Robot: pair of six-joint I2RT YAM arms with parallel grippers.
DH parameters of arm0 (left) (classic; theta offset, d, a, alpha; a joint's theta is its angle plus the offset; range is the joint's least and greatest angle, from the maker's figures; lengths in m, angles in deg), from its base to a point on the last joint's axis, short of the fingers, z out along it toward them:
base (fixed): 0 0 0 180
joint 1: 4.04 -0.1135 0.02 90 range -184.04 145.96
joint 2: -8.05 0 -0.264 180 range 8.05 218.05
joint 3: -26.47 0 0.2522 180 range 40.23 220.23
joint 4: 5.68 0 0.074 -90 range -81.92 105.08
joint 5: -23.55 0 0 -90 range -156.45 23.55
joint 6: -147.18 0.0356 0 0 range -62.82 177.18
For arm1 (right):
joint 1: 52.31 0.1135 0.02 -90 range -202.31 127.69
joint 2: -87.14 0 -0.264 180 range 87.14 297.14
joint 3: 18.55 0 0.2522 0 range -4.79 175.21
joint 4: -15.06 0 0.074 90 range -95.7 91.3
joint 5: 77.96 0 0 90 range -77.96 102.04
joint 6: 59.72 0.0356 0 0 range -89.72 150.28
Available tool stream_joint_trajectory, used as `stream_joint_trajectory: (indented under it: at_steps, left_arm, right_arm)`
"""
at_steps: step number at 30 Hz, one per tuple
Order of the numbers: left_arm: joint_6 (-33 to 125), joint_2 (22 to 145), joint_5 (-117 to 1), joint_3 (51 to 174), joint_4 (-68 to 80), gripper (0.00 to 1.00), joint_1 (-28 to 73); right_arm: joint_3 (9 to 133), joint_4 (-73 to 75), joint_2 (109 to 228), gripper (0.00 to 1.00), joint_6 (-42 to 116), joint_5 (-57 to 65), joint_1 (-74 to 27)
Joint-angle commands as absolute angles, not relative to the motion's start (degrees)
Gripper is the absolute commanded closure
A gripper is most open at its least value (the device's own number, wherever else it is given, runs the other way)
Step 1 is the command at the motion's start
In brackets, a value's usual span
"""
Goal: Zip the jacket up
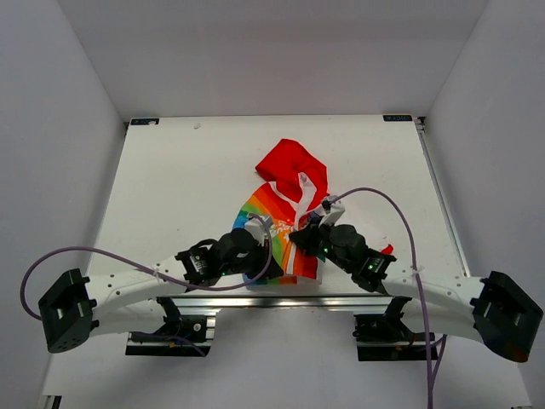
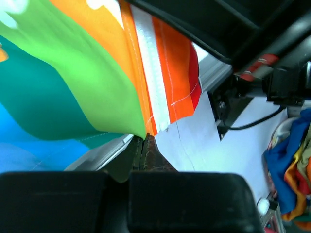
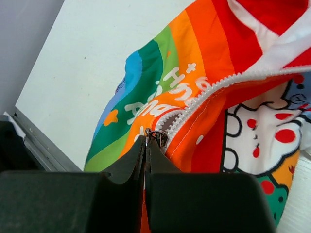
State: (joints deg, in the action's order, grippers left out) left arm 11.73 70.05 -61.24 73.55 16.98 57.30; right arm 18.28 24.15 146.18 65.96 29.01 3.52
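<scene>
The jacket point(image 1: 277, 200) lies at the table's near middle, red hood point(image 1: 294, 164) away from me, rainbow front towards the left. My left gripper point(image 1: 266, 230) is shut on the jacket's bottom hem point(image 2: 146, 127), beside the white zipper tape point(image 2: 153, 73). My right gripper point(image 1: 299, 235) is shut on the zipper pull point(image 3: 149, 134), with the metal slider point(image 3: 159, 138) about halfway up the zipper. Above the slider the white zipper teeth point(image 3: 218, 86) spread apart. The cartoon print panel point(image 3: 262, 131) lies to the right.
A metal rail point(image 1: 272, 300) runs along the table's near edge under both arms. Purple cables point(image 1: 400, 213) loop over the table. A heap of coloured cloth point(image 2: 289, 165) lies off the table. White walls point(image 1: 60, 128) enclose the sides and back.
</scene>
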Motion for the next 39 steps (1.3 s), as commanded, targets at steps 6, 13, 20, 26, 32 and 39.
stream_joint_trajectory:
  at_steps: [6, 13, 20, 26, 32, 39]
  left_arm:
    - [7.53, 65.88, -52.57, 69.24, 29.08, 1.00, 58.71]
    - [5.42, 66.24, -50.19, 66.07, 29.08, 1.00, 58.71]
    - [5.15, 65.71, -50.81, 65.63, 31.10, 1.00, 58.71]
    - [5.41, 66.76, -51.16, 65.72, 31.81, 1.00, 58.71]
    - [6.20, 69.22, -53.79, 67.39, 32.77, 1.00, 58.71]
    - [6.47, 73.88, -57.21, 73.18, 38.55, 0.90, 58.71]
  right_arm:
    - [25.00, 42.95, 158.30, 1.00, 62.98, 31.12, -9.68]
    - [33.08, 47.36, 168.69, 1.00, 61.13, 29.88, -14.78]
    - [44.84, 49.38, 180.89, 1.00, 59.55, 28.65, -20.66]
    - [56.45, 47.45, 191.00, 1.00, 56.65, 29.80, -23.83]
    - [57.80, 47.18, 192.44, 1.00, 56.12, 24.28, -24.54]
    - [50.58, 43.69, 186.02, 0.90, 58.32, 12.68, -24.63]
